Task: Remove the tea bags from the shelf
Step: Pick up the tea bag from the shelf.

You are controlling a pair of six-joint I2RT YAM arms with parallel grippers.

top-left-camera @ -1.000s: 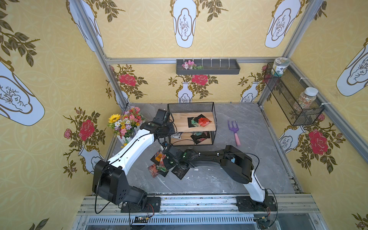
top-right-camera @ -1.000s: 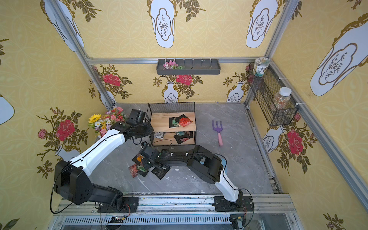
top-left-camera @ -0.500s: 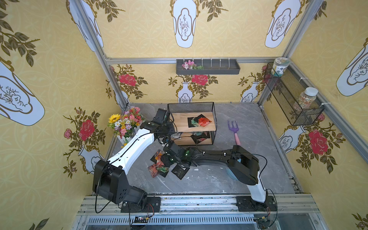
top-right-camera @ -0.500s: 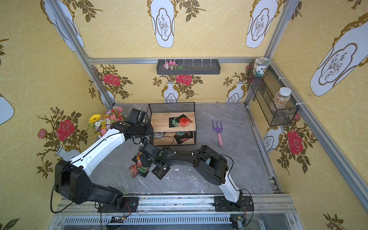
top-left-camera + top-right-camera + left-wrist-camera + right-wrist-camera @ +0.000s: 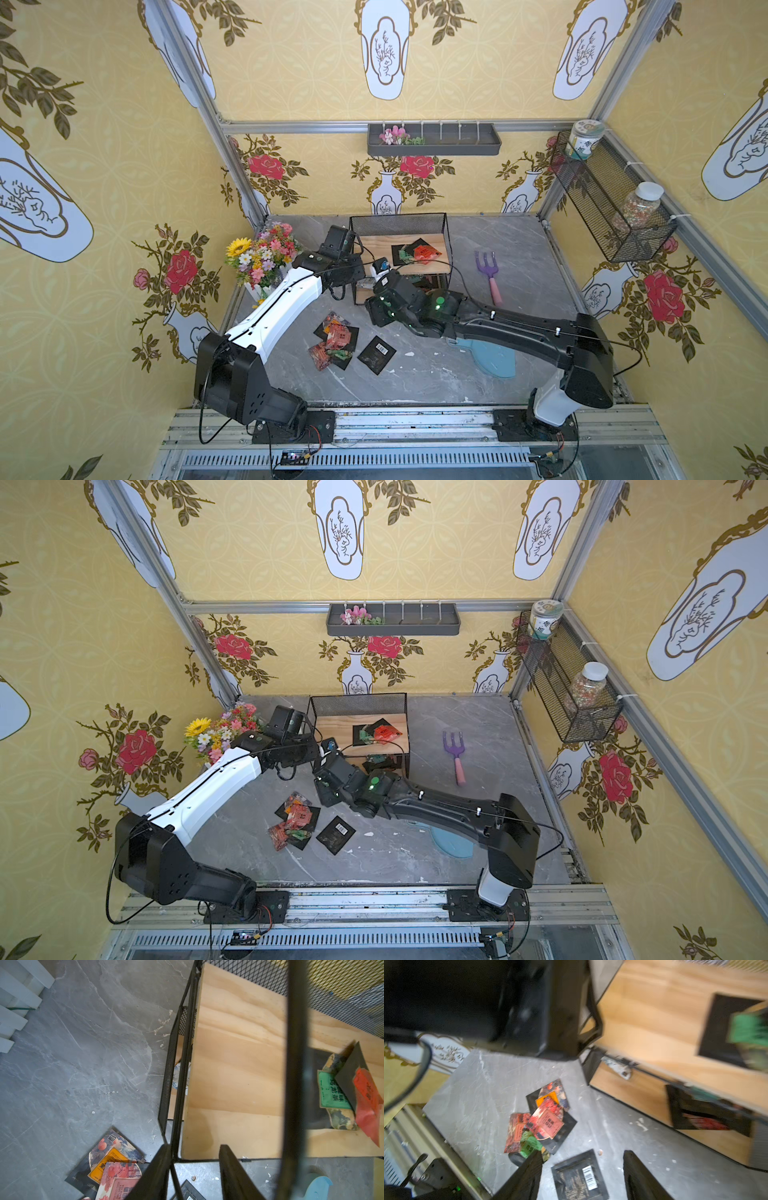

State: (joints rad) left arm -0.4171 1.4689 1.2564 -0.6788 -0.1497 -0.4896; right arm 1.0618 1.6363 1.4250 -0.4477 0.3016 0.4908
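Note:
The shelf (image 5: 374, 248) (image 5: 332, 728) stands at the back of the floor. Tea bags (image 5: 417, 252) (image 5: 379, 733) (image 5: 332, 1093) lie on its upper board, and more (image 5: 704, 1113) lie on the lower board with a whitish one (image 5: 618, 1068). A pile of tea bags (image 5: 334, 338) (image 5: 542, 1124) and a barcode sachet (image 5: 377, 353) (image 5: 581, 1176) lie on the floor. My left gripper (image 5: 195, 1146) is open astride the shelf's front-left corner wire. My right gripper (image 5: 582, 1153) (image 5: 373, 313) hangs open and empty above the barcode sachet.
A flower bunch in a white pot (image 5: 262, 257) stands left of the shelf. A purple garden fork (image 5: 488, 270) lies to its right. A light blue flat shape (image 5: 490, 357) lies under my right arm. A mesh basket with jars (image 5: 611, 208) and a dark grey tray (image 5: 434, 141) hang on the walls.
My right gripper went from shut to open over the floor pile, then rose and drew back towards the shelf. The left arm has not moved.

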